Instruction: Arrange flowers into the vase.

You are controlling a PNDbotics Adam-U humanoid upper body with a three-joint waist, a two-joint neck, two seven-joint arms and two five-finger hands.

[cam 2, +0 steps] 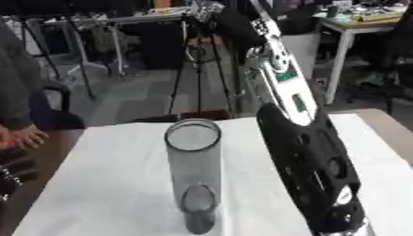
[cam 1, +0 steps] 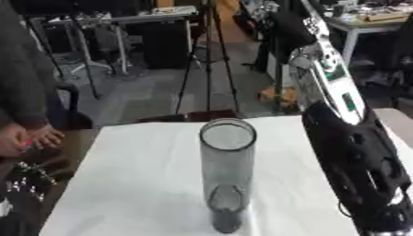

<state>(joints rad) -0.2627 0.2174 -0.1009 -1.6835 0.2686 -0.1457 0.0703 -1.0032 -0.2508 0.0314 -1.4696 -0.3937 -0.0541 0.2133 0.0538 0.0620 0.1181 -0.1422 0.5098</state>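
A tall, clear grey glass vase stands upright in the middle of the white table; nothing shows inside it. No flowers are visible in either view. My right arm reaches up from the lower right, close beside the vase on its right and apart from it. The arm runs to the upper edge of the picture, and the hand itself does not show. At the left edge, off the table, a dark shape with silver specks looks like part of my left hand.
A person's hands rest at the table's far left corner. Behind the table stand a tripod, desks and chairs. The table's left and right edges fall close to the vase's working area.
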